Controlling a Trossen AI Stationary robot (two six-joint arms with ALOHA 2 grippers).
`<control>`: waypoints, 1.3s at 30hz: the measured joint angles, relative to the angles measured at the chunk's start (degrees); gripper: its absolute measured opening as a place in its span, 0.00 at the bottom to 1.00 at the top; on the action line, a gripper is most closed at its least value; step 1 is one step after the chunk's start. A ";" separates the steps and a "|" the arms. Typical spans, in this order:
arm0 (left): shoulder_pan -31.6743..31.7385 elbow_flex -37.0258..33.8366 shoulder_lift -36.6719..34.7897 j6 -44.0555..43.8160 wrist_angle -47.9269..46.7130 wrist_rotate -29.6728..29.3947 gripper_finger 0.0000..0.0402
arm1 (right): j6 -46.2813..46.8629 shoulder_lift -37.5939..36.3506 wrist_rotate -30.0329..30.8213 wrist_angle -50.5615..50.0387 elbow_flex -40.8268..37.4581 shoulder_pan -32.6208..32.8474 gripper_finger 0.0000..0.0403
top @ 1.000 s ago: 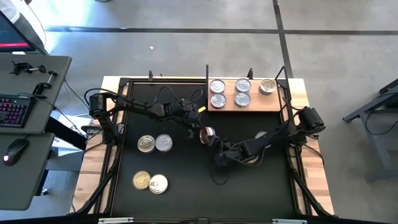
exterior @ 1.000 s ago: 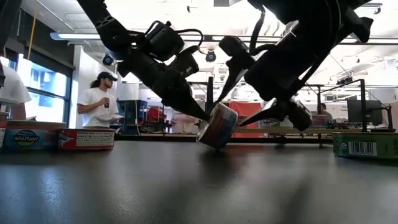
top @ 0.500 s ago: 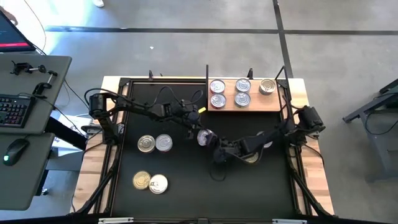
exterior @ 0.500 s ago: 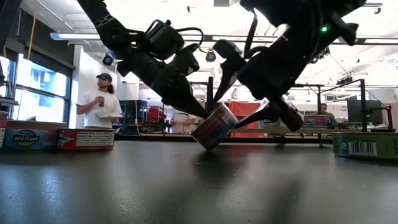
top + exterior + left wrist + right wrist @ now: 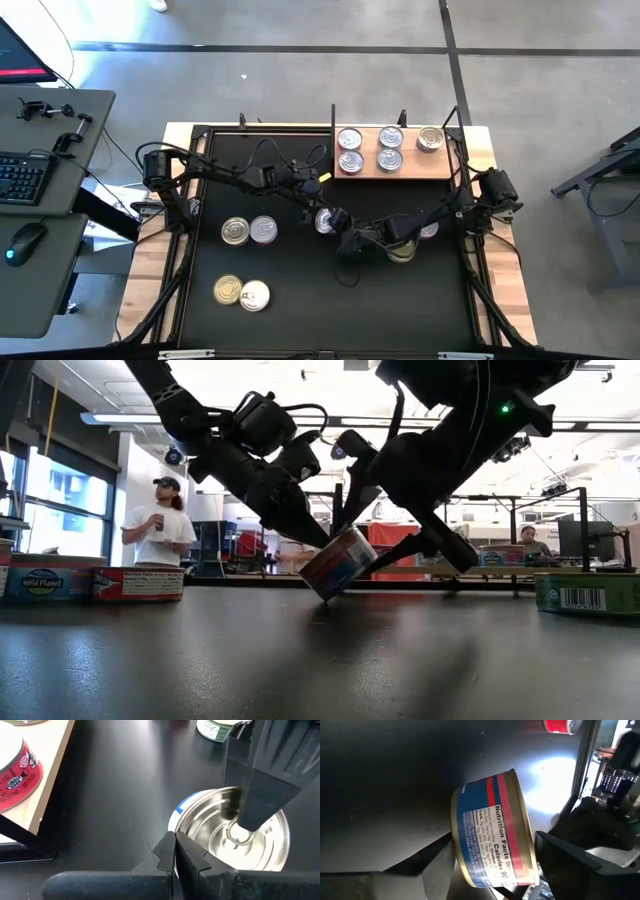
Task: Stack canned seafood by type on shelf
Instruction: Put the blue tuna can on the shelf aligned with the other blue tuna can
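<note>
Gold can point(image 5: 402, 252) half hidden beneath the right arm; shelf cans' point(image 5: 389, 148) labels too small to read.

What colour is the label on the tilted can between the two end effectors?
Blue with red stripes and white print on the tilted can, under a gold rim; clearest in the right wrist view.

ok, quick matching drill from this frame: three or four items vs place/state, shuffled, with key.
Items:
1. blue-and-red can
2. left gripper
3. shelf
4. right gripper

Places/states:
A. holds five cans, at the table's far edge
B. tilted on the black mat, mid-table
C. shut, tips at the can's rim
D. open, fingers either side of the can

Pairs: 1-B, 2-C, 3-A, 4-D
</note>
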 joint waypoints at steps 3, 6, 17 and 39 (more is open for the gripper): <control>-0.05 0.00 0.00 -0.14 -0.07 -0.20 0.00 | 1.56 0.00 -0.86 0.06 0.00 -0.43 0.58; -0.05 -0.04 0.00 -0.63 -0.17 -0.19 0.00 | 4.10 0.00 -0.94 0.12 0.00 -0.57 0.50; 0.07 -0.02 -4.04 0.92 -4.45 -3.71 0.04 | 24.48 0.00 -0.43 -1.97 -0.03 2.37 0.42; -18.79 -15.36 -11.02 7.44 22.44 -13.58 0.10 | 59.69 -3.77 10.23 48.85 -26.17 18.45 0.43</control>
